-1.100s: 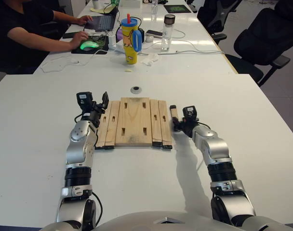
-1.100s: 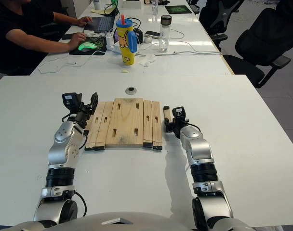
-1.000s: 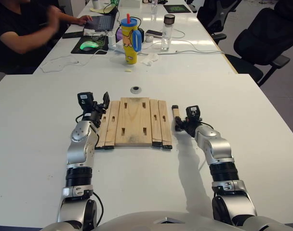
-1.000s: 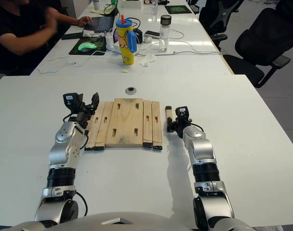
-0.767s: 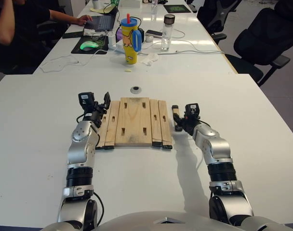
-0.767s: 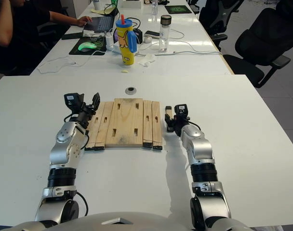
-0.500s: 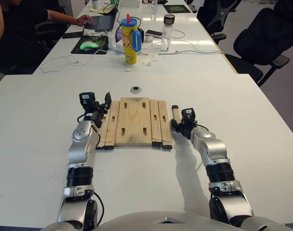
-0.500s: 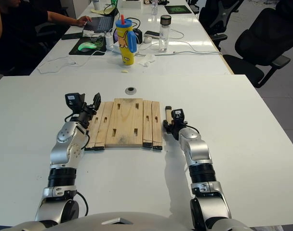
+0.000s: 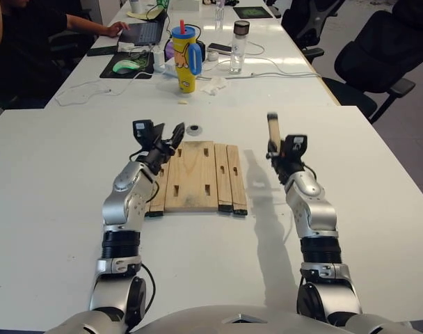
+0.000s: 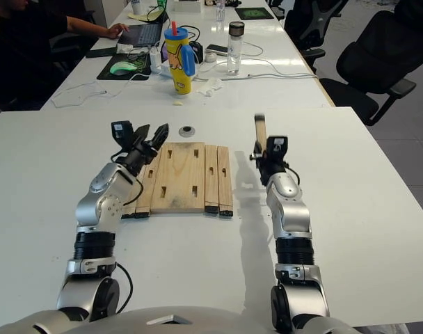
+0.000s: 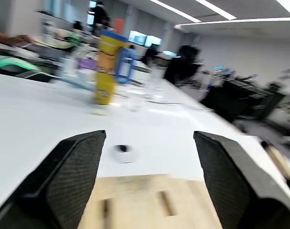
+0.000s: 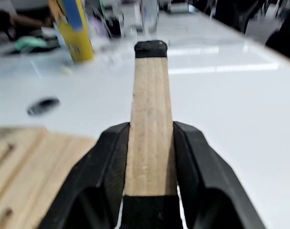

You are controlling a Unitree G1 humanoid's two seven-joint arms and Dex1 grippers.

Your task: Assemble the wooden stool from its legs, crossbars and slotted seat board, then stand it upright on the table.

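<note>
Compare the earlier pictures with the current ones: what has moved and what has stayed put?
The right tool, shut on the wooden leg, lifted it off the table and holds it about level beside the slats. The left tool, open, moved right and up over the far left slats. The seat board and slats stayed flat.

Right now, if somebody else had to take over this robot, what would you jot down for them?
Right gripper: shut on one wooden leg, held about level above the table, to the right of the other parts.
Left gripper: open and empty, hovering over the far left corner of the laid-out parts.
Parts: the slotted seat board lies flat mid-table; the other wooden pieces lie flat alongside it on both sides.
Done: nothing is joined yet.
Left: the whole assembly. Fit the leg and the wooden pieces to the seat board, then stand the result upright.
</note>
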